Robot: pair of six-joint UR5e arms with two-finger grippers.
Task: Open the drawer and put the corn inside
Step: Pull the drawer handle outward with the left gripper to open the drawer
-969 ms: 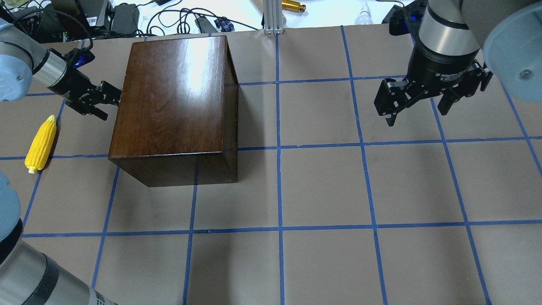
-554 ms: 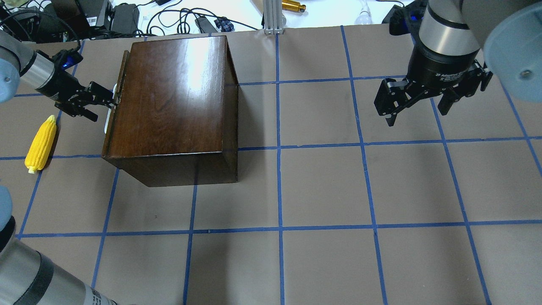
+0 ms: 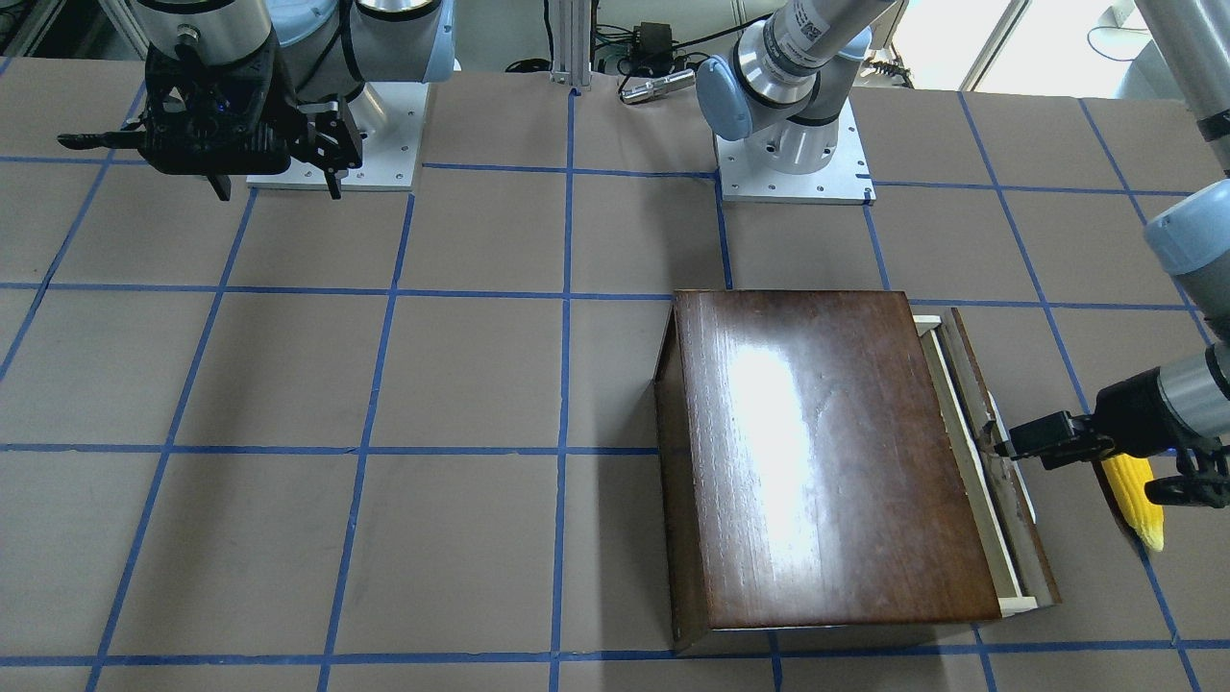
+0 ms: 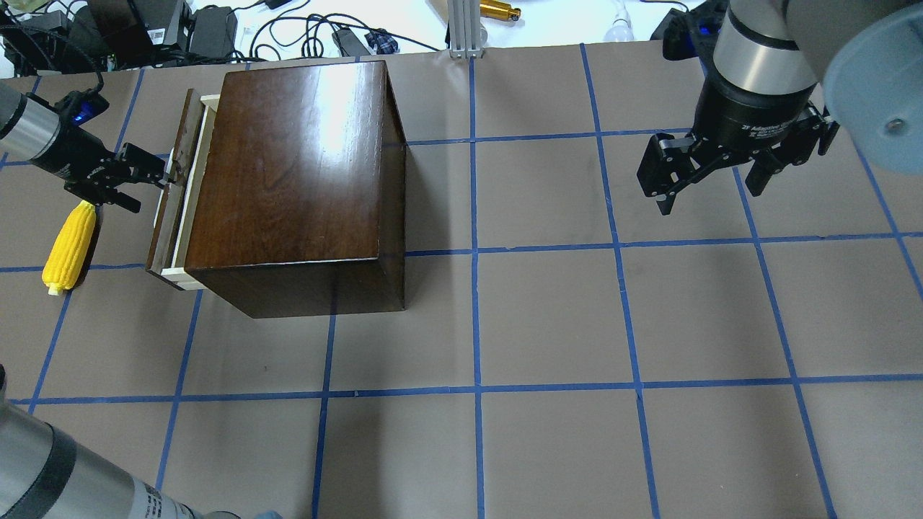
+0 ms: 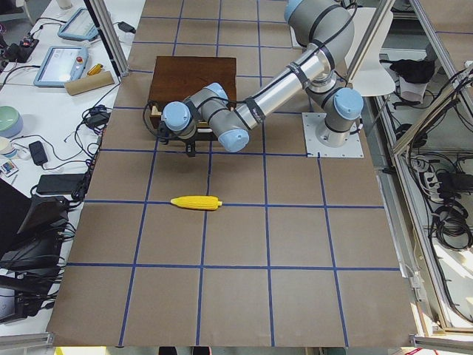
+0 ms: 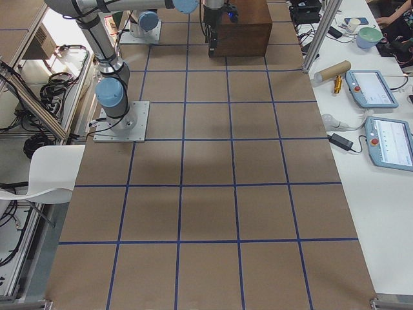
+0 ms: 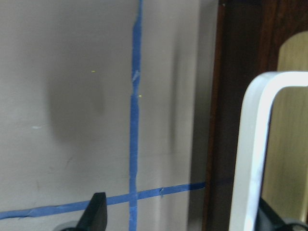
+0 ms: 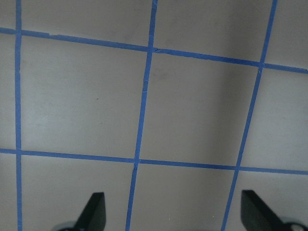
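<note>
- In the overhead view, the shallow pale-wood drawer with a dark brown front panel (image 4: 167,231) stands partly out of the glossy dark-brown wooden box (image 4: 296,158), toward 9 o'clock.
- The small bright yellow plastic corn cob (image 4: 68,245) lies on the taped brown table (image 4: 548,317) at 9 o'clock of the drawer, near it. Its long axis runs 1 to 7 o'clock, with the pale tip at 7.
- The left gripper (image 4: 153,193) has its jaws apart, with one finger at the drawer's white handle (image 7: 255,144).
- The right gripper (image 4: 710,194) hangs spread wide at 3 o'clock, well apart from the box.

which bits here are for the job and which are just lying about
For the job: drawer, corn, dark wooden box, left pincer at the drawer front.
Lying about: cardboard tube, brass cylinder, two tablets, cables; right pincer hangs open.
</note>
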